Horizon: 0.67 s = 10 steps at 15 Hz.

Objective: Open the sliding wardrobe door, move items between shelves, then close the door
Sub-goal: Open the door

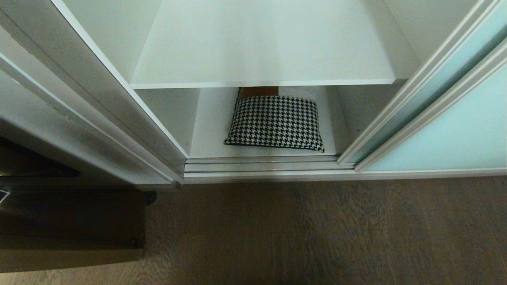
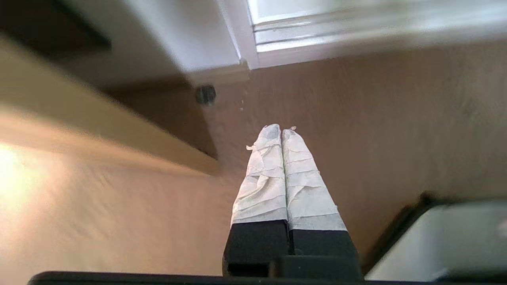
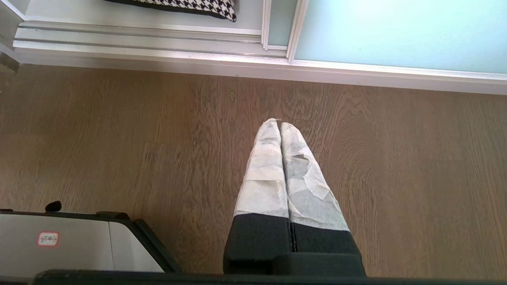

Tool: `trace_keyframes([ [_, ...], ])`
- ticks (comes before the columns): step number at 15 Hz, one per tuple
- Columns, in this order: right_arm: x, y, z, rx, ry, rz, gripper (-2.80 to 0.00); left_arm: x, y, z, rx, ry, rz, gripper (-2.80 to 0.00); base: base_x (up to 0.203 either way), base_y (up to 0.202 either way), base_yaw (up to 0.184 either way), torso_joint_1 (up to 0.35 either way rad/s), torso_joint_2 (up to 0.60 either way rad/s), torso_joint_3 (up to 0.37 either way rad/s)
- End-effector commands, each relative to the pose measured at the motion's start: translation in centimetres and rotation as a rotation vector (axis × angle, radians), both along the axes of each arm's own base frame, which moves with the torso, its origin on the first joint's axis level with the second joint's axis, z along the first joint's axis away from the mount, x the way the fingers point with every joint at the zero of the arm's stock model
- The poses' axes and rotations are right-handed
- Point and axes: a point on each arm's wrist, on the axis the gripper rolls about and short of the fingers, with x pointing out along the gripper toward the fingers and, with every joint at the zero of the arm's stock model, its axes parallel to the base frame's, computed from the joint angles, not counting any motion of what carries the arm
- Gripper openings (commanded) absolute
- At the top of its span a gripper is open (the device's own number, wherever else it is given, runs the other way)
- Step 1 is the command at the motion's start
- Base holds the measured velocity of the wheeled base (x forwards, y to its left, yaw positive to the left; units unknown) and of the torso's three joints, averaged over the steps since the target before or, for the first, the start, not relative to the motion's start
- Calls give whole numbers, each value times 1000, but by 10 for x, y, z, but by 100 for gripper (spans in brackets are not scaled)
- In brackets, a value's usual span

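The sliding wardrobe door [image 1: 447, 138], frosted aqua glass in a pale frame, stands slid to the right, and the white compartment is open. A black-and-white houndstooth bundle [image 1: 275, 122] lies on the lower shelf [image 1: 210, 130] near its front; its edge [image 3: 186, 4] also shows in the right wrist view. Behind it a brown-orange strip [image 1: 259, 91] peeks out under the bare upper shelf [image 1: 261, 51]. Neither arm is in the head view. My left gripper [image 2: 281, 130] hangs shut and empty over the wooden floor before the wardrobe's left corner. My right gripper [image 3: 280, 123] is shut and empty over the floor before the door [image 3: 396, 31].
The off-white wardrobe side post [image 1: 99, 103] rises at the left. A dark low cabinet [image 1: 71, 221] stands on the floor beside it. The silvery floor track [image 1: 261, 166] runs along the wardrobe's foot. My own base [image 3: 59, 241] shows low in the right wrist view.
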Motion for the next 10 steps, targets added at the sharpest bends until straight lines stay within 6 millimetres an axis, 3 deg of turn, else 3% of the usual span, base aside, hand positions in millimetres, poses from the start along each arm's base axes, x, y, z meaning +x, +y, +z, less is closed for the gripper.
trace_keyframes([
  [1, 0, 0, 0, 0, -2, 1, -280, 0, 1, -2, -79, 25, 30, -280, 0, 0, 0, 0, 0, 0],
  [10, 0, 0, 0, 0, -2, 1, -280, 1, 1, -2, -100, 6, 34, -280, 0, 0, 0, 0, 0, 0],
])
